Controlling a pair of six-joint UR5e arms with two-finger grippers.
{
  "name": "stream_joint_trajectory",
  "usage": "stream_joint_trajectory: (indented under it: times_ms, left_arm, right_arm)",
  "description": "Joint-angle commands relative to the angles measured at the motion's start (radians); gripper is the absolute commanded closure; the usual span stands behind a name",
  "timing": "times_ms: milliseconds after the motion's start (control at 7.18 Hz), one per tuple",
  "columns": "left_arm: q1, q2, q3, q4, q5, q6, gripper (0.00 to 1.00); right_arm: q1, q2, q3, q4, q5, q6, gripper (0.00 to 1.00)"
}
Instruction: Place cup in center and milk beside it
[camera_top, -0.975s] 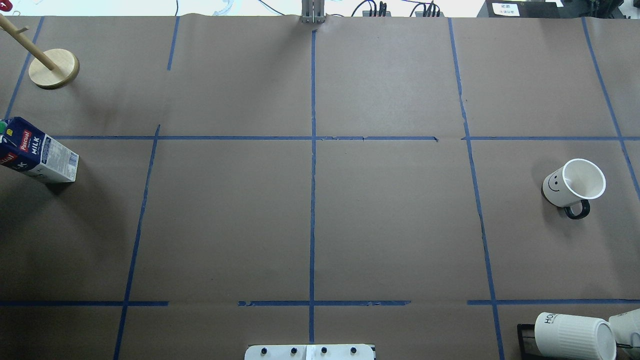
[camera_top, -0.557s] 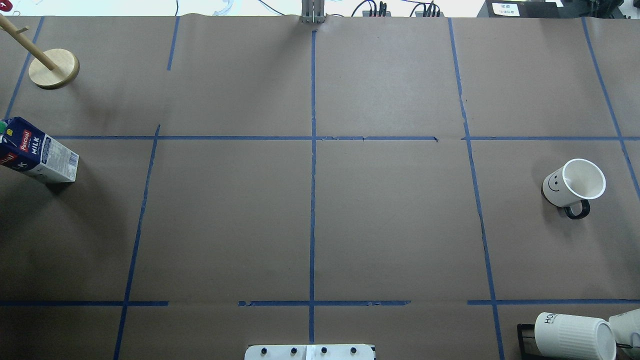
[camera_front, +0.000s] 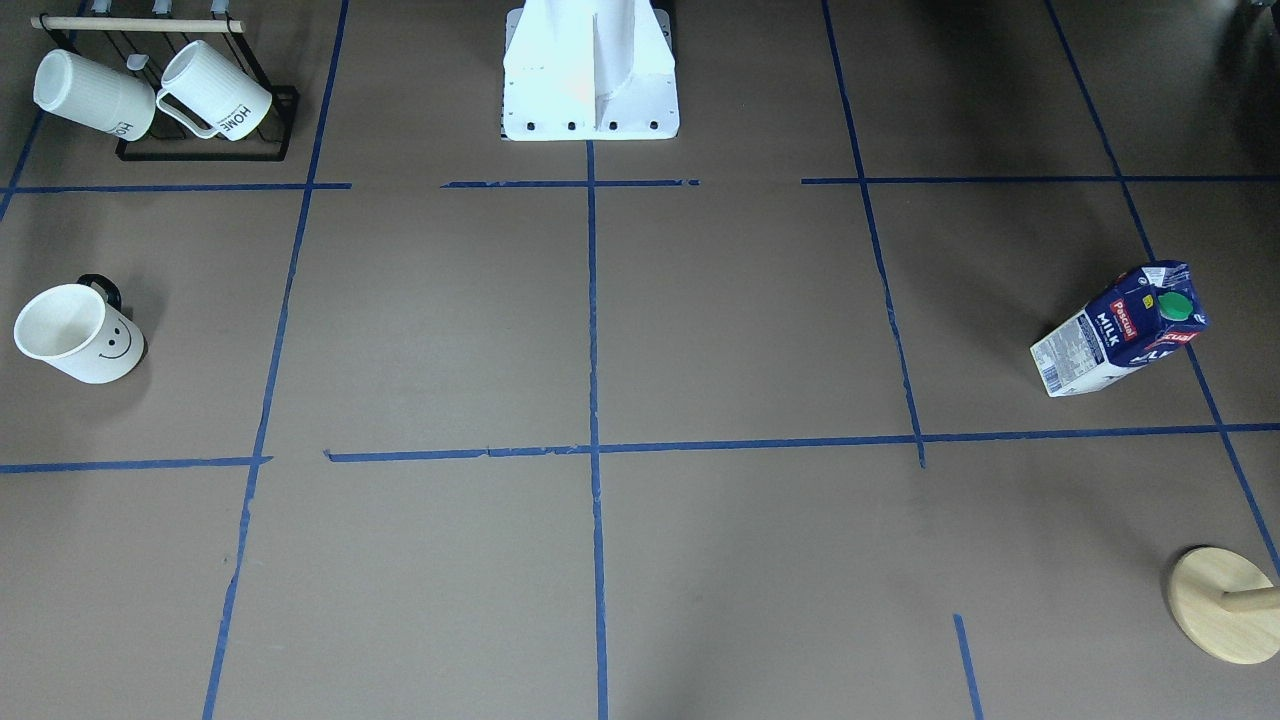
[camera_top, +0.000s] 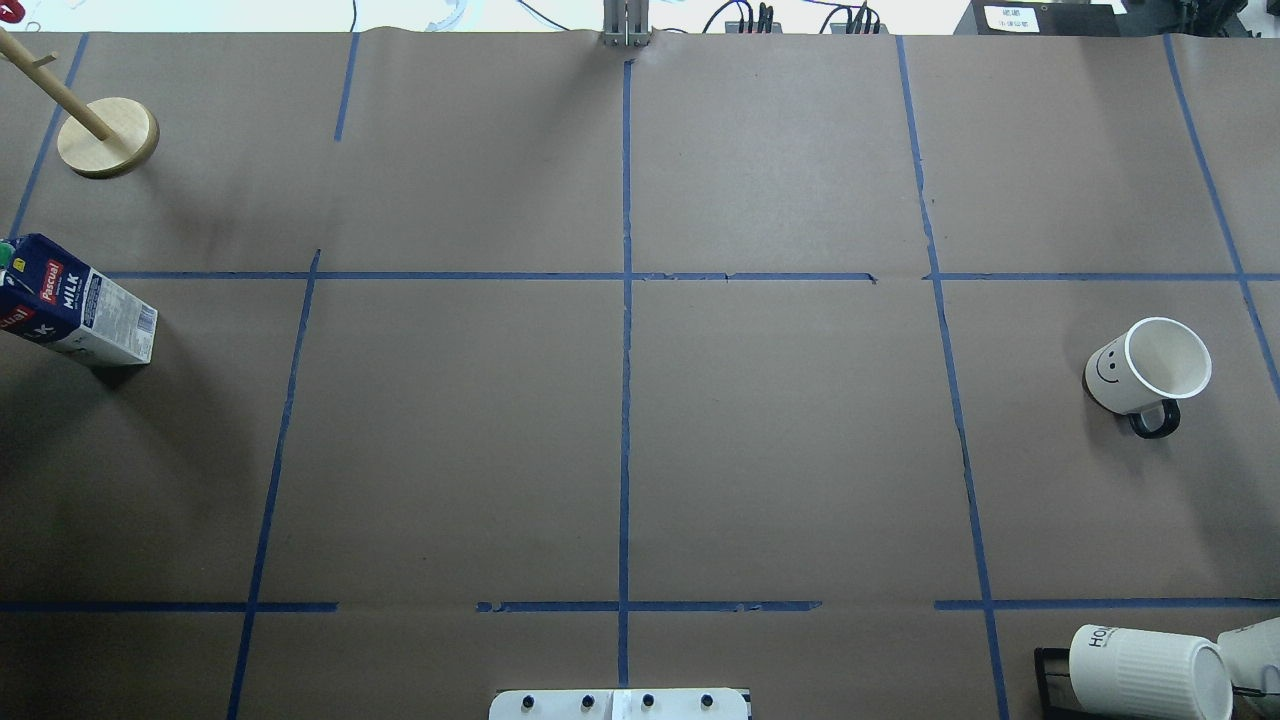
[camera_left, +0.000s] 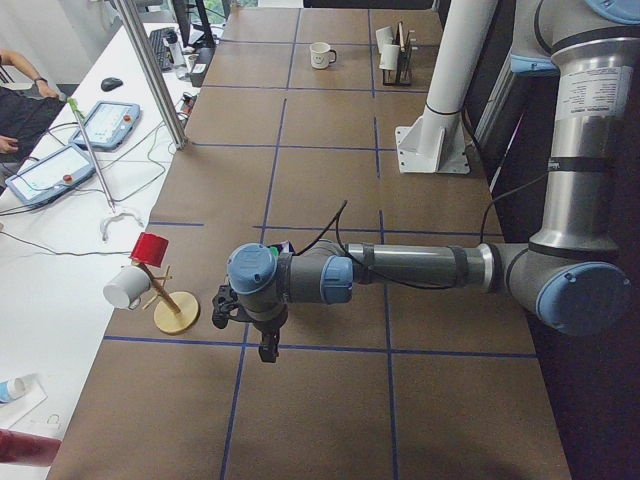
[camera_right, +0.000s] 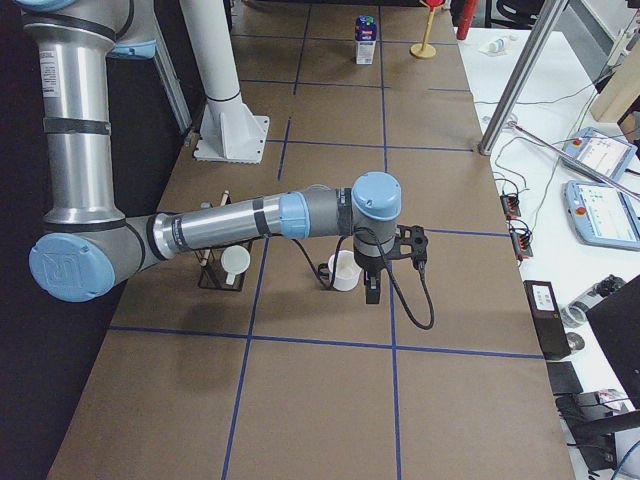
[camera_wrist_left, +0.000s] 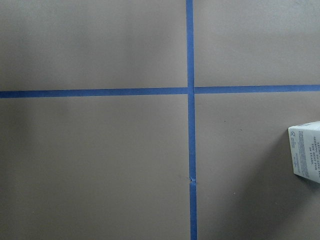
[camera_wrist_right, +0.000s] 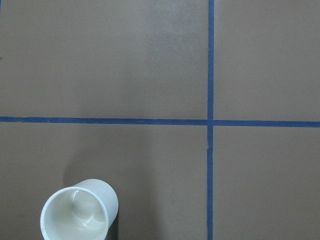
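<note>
The cup (camera_top: 1145, 370), a white mug with a smiley face and black handle, stands upright at the right side of the table, outside the center square (camera_top: 450, 440). It also shows in the front view (camera_front: 78, 335) and the right wrist view (camera_wrist_right: 80, 212). The milk (camera_top: 75, 305), a blue and white carton, stands at the far left edge; it also shows in the front view (camera_front: 1120, 330). My left gripper (camera_left: 267, 350) hangs above the table near the carton. My right gripper (camera_right: 372, 292) hangs high above the table near the cup (camera_right: 345, 272). I cannot tell whether either gripper is open or shut.
A wooden mug tree (camera_top: 108, 135) stands at the far left back corner. A black rack with ribbed "HOME" mugs (camera_top: 1150, 670) sits at the near right corner. The robot's white base (camera_front: 590, 70) is at the near middle edge.
</note>
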Motion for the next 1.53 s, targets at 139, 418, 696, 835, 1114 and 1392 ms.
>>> stream_joint_trajectory:
  times_ms: [139, 418, 696, 835, 1114, 1392]
  left_arm:
    - [0.0, 0.0, 0.0, 0.0, 0.0, 0.0, 0.0]
    - [0.0, -0.001, 0.001, 0.0, 0.0, 0.0, 0.0]
    - [0.0, 0.0, 0.001, 0.0, 0.0, 0.0, 0.0]
    - [0.0, 0.0, 0.0, 0.0, 0.0, 0.0, 0.0]
    - [-0.001, -0.001, 0.0, 0.0, 0.0, 0.0, 0.0]
    - [-0.001, -0.001, -0.002, 0.0, 0.0, 0.0, 0.0]
  right_arm:
    - [-0.168, -0.118, 0.01, 0.381, -0.02, 0.375, 0.0]
    - [-0.28, -0.137, 0.008, 0.441, -0.06, 0.447, 0.01]
    - [-0.325, -0.125, -0.03, 0.443, -0.077, 0.472, 0.0]
    - [-0.339, -0.112, -0.056, 0.443, -0.078, 0.475, 0.0]
    - [-0.356, -0.094, -0.102, 0.447, -0.079, 0.476, 0.0]
    - [-0.39, -0.066, -0.151, 0.447, -0.08, 0.478, 0.0]
